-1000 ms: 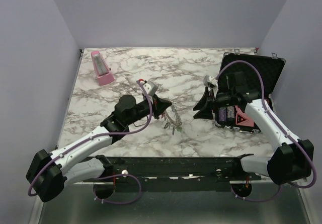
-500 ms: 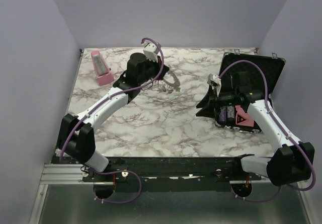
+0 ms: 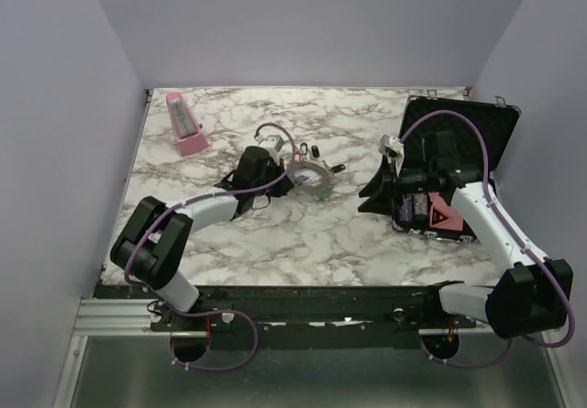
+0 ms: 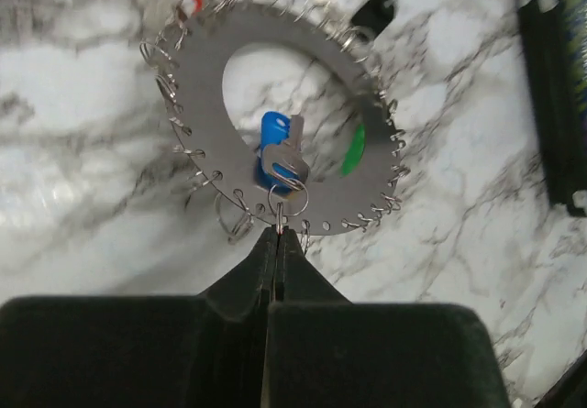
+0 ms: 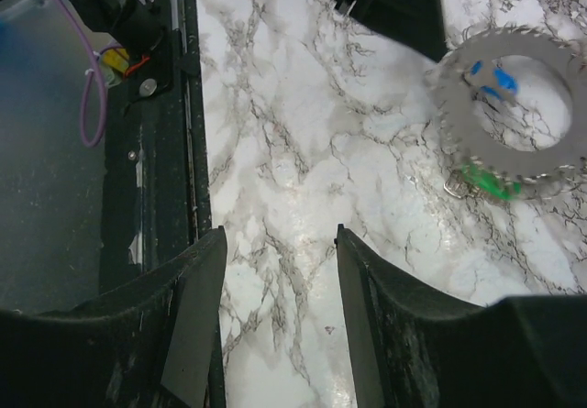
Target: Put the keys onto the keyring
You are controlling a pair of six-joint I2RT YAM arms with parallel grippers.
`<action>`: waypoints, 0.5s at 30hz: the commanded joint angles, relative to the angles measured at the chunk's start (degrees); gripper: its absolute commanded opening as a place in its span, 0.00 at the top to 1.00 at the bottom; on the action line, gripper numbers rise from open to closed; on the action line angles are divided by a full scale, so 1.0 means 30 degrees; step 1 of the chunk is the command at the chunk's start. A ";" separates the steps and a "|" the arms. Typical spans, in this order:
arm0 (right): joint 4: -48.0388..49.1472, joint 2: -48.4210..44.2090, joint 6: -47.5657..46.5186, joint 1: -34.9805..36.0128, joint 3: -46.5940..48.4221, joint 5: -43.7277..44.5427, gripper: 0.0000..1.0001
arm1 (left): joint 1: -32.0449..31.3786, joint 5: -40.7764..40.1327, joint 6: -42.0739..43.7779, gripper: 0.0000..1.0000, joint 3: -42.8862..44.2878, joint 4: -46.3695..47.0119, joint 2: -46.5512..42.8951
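Observation:
The keyring (image 4: 206, 73) is a flat grey toothed ring with small wire loops round its rim. It lies low over the marble left of centre (image 3: 314, 176). A blue key (image 4: 273, 142) hangs inside its hole. A green key (image 4: 352, 148) shows under its right side, and a black key head (image 4: 372, 9) lies at its far edge. My left gripper (image 4: 278, 231) is shut on a small wire loop at the keyring's near rim (image 3: 292, 175). My right gripper (image 5: 278, 234) is open and empty over bare marble (image 3: 365, 197). The keyring (image 5: 495, 156) sits to its left.
A pink wedge-shaped object (image 3: 186, 126) stands at the back left. An open black case (image 3: 459, 142) at the right holds a red triangle (image 3: 443, 215) and stacked chips (image 3: 413, 208). The black front rail (image 5: 151, 105) runs along the table's near edge.
My left arm swung from the table's near centre to the back with the keyring. It has now come down left of centre. The right arm has barely moved.

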 commanded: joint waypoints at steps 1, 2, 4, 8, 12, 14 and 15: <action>0.0433 -0.0135 0.0098 -0.0112 -0.0316 0.0170 0.40 | -0.0064 0.0323 -0.2140 0.90 -0.2835 0.1858 -0.1723; 0.0463 -0.0106 0.0098 -0.0112 -0.0374 0.0170 0.40 | -0.0122 0.0381 -0.2199 0.87 -0.3218 0.1800 -0.2161; 0.0463 -0.0048 0.0069 -0.0141 -0.0403 0.0228 0.40 | -0.0151 0.0294 -0.2229 0.80 -0.3805 0.1421 -0.3214; 0.0405 0.0040 -0.0106 -0.0170 -0.0404 0.0287 0.40 | -0.0210 -0.0261 -0.1820 0.60 -0.4538 -0.0187 -0.6054; -0.0004 0.0011 -0.0632 -0.0462 -0.0374 0.0141 0.40 | -0.0210 -0.1375 -0.0651 0.38 -0.5008 -0.2415 -1.0007; -0.0239 -0.0105 -0.0955 -0.0784 -0.0374 -0.0034 0.40 | -0.0181 -0.1844 -0.0239 0.27 -0.5068 -0.3468 -1.2787; -0.0269 -0.0222 -0.1014 -0.0960 -0.0374 -0.0122 0.40 | -0.0123 -0.1932 -0.0034 0.21 -0.5038 -0.3996 -1.3931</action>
